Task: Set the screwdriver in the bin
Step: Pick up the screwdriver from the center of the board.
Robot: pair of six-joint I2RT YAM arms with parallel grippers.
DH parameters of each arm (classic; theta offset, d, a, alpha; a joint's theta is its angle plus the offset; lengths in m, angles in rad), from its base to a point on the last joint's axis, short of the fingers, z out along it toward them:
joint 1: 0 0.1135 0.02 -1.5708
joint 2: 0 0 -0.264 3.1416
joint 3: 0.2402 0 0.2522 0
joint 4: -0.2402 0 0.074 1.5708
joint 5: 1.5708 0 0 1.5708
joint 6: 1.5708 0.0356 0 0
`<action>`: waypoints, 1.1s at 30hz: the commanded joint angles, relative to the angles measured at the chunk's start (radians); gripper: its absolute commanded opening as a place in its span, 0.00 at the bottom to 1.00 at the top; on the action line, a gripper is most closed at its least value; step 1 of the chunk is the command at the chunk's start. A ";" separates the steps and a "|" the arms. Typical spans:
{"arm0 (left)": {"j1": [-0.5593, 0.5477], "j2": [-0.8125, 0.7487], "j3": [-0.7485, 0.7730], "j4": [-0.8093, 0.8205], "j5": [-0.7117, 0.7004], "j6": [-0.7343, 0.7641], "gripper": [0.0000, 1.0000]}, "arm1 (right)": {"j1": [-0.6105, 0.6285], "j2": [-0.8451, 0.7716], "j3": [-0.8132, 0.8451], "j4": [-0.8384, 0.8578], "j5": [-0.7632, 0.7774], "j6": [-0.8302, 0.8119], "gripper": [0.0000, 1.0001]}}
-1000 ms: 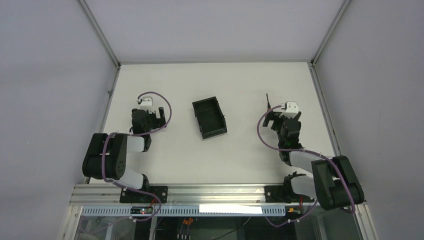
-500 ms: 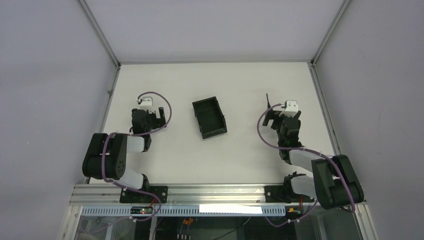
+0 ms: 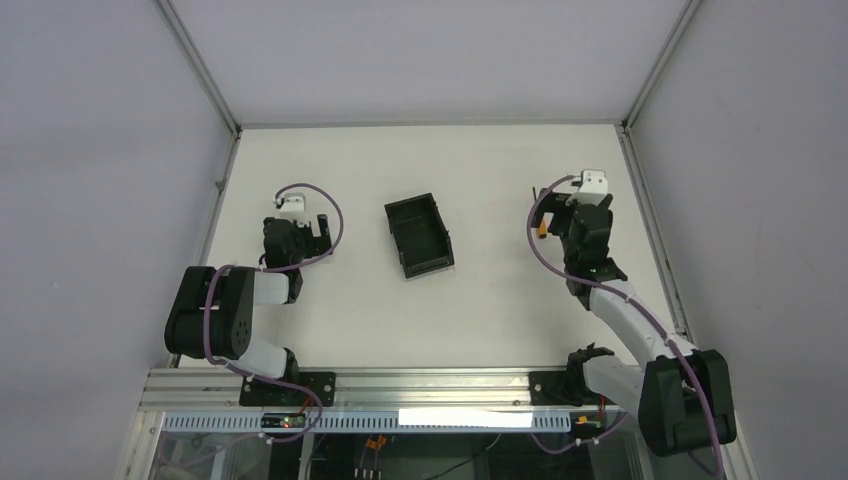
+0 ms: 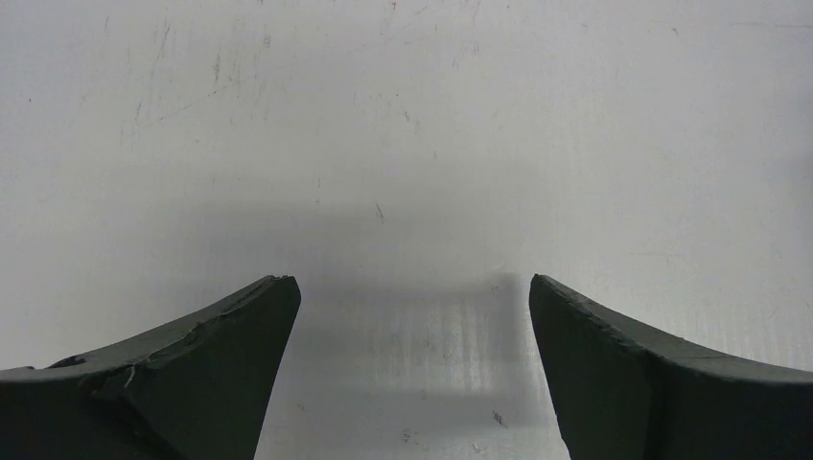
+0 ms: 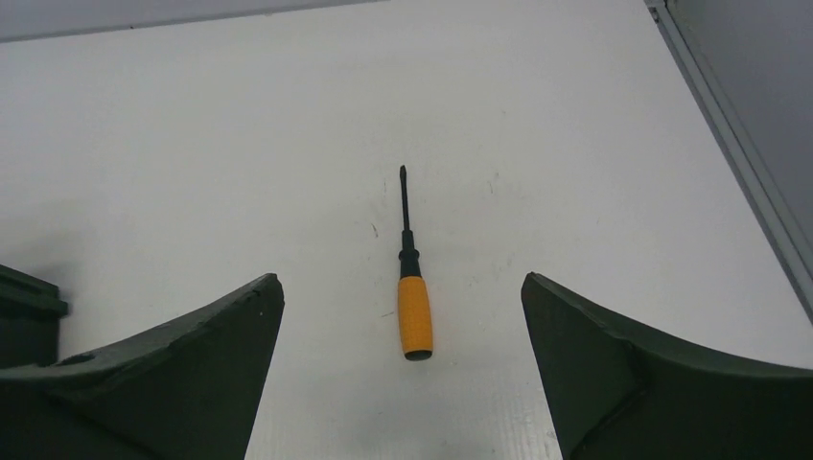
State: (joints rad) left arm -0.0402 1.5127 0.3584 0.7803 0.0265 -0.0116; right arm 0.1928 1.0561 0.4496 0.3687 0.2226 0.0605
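The screwdriver (image 5: 414,314) lies flat on the white table, its orange handle nearest my right gripper and its thin black shaft pointing away. My right gripper (image 5: 401,280) is open and hovers above it, a finger on each side, touching nothing. In the top view the orange handle (image 3: 541,230) shows just left of the right gripper (image 3: 568,212). The black bin (image 3: 420,238) sits at the table's middle, holding nothing; one corner (image 5: 27,309) shows at the left of the right wrist view. My left gripper (image 4: 412,287) is open over bare table, left of the bin (image 3: 295,228).
Grey enclosure walls and a metal frame rail (image 5: 738,163) bound the table close to the right of the screwdriver. White table surface (image 3: 490,290) lies between the bin and the right arm.
My right arm has reached farther from its base and its gripper now stands over the screwdriver, whose orange handle now shows. The left arm and bin have not moved.
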 commanded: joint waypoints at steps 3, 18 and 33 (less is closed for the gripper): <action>-0.005 -0.006 0.025 0.025 -0.010 -0.001 0.99 | -0.003 -0.067 0.226 -0.310 -0.014 -0.006 0.99; -0.004 -0.005 0.024 0.025 -0.010 -0.001 0.99 | -0.004 0.023 0.844 -0.788 -0.054 -0.048 0.99; -0.005 -0.005 0.025 0.025 -0.010 -0.001 0.99 | -0.004 0.233 1.199 -1.004 -0.049 -0.052 0.99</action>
State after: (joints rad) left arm -0.0402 1.5127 0.3584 0.7803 0.0265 -0.0116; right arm 0.1928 1.2381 1.5761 -0.5602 0.1780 0.0196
